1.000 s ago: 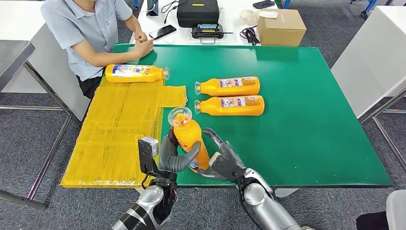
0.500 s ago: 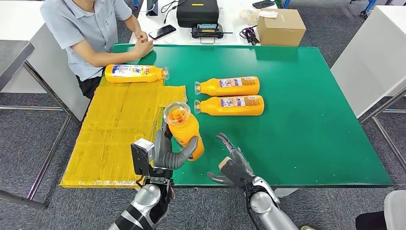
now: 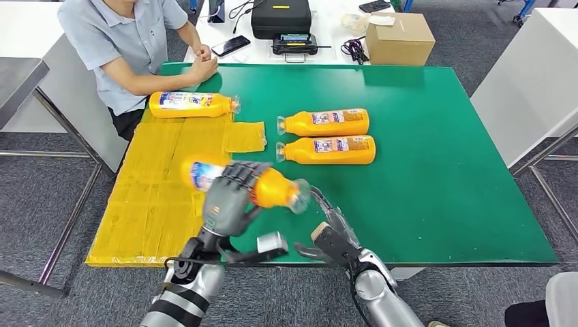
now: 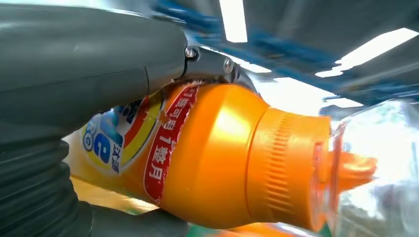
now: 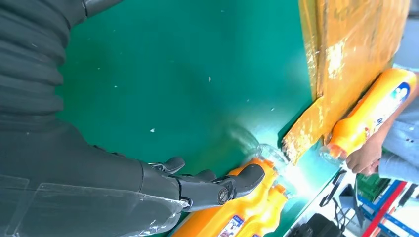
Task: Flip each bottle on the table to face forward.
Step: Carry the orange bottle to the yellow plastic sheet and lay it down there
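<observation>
Above table (image 3: 436, 170), bottle (image 3: 272, 189) newly sideways

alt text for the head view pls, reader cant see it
The robot's left hand holds an orange bottle sideways above the near edge of a green table, while its right hand is open beside it. Two more bottles lie mid-table, and a fourth lies near a seated person.

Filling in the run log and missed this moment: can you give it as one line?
left hand: holds bottle above table, cap pointing right | right hand: open, empty, near table edge | other bottles: three lying flat
</observation>
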You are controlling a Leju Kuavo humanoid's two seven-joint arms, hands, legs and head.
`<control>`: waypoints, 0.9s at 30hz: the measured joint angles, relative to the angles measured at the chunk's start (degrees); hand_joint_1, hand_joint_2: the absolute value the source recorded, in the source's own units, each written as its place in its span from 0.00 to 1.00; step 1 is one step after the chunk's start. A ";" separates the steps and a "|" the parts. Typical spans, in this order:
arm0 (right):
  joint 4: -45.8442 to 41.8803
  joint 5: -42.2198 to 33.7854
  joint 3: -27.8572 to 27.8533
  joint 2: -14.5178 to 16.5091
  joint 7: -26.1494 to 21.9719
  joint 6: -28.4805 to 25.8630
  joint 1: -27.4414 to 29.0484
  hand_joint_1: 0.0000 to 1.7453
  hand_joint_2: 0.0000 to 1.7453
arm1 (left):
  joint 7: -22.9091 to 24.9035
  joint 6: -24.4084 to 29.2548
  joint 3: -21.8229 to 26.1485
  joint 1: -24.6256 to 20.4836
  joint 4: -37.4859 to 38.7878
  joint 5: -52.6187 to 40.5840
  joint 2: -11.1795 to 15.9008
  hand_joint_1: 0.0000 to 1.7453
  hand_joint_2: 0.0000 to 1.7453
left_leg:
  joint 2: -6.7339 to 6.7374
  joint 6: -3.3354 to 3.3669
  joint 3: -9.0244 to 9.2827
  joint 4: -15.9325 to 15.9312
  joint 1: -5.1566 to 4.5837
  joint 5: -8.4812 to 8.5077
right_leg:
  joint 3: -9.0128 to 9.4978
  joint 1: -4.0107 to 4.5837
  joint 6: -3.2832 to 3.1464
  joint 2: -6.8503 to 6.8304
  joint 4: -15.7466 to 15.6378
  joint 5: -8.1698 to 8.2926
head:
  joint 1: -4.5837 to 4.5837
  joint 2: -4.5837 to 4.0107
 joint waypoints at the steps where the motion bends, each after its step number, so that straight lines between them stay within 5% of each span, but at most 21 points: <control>1: 0.02 -0.03 -0.18 0.09 -0.08 0.19 -0.06 0.00 1.00 | 2.16 0.03 0.73 -0.41 0.68 -2.27 0.32 1.00 1.00 | -0.03 -0.01 0.00 0.00 0.01 0.01 | 0.00 0.00 0.00 -0.01 0.02 0.00 | 0.00 0.00; 9: 0.02 -0.45 -1.39 0.26 -0.28 0.73 -0.09 0.00 1.00 | 10.08 0.07 1.54 -3.02 4.25 -8.25 3.52 1.00 1.00 | -0.03 -0.04 -0.02 0.00 0.00 0.04 | -0.01 -0.01 0.00 0.00 0.07 -0.01 | 0.00 0.00; 18: 0.02 -0.50 -2.16 0.31 -0.30 0.85 -0.04 0.00 1.00 | 11.97 0.07 1.21 -4.31 7.03 -9.35 5.21 1.00 1.00 | -0.02 -0.04 -0.01 0.00 -0.01 0.04 | -0.03 -0.01 0.00 0.00 0.06 0.00 | 0.01 0.00; 27: 0.00 -0.33 -3.25 0.58 -0.31 2.80 0.27 0.00 1.00 | 19.86 -4.17 -2.65 -11.50 19.77 -6.46 7.83 1.00 1.00 | 0.00 -0.02 -0.01 0.00 0.00 0.06 | -0.02 -0.01 0.00 0.01 0.07 0.01 | 0.00 0.00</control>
